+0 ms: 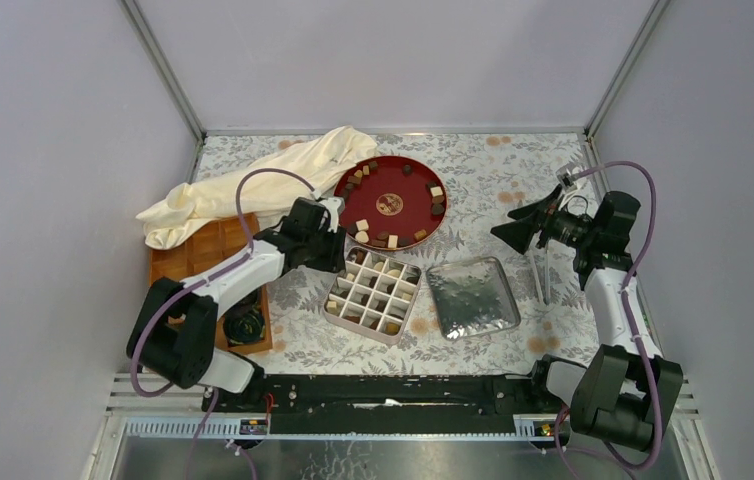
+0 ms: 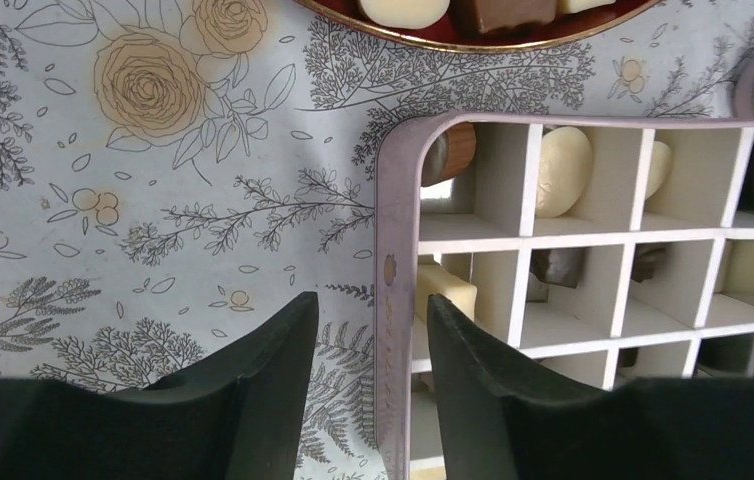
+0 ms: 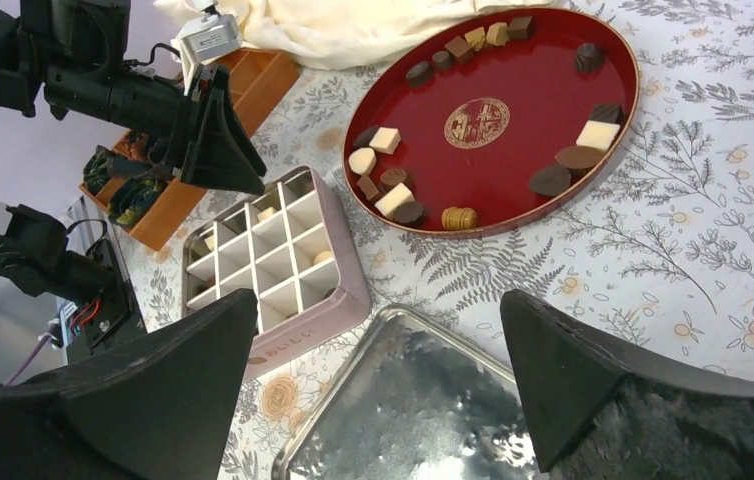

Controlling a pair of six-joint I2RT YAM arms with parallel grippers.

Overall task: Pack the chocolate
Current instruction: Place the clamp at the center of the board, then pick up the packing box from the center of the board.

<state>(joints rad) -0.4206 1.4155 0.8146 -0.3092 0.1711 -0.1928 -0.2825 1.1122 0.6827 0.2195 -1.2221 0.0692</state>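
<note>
Left gripper [image 2: 371,297] is straddling the pink gridded cardboard box's [image 2: 398,200] wall, half-open, empty.
Right gripper [image 3: 378,295] is hovering wide, empty (silver metal lid [image 3: 403,400] beneath).

pink box's side reads "おいしい", tray emblem [image 3: 476,122] illegible

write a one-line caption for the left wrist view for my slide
Left claw straddling a side wall of the divided box, several cells holding chocolates, red tray rim at top.
</note>
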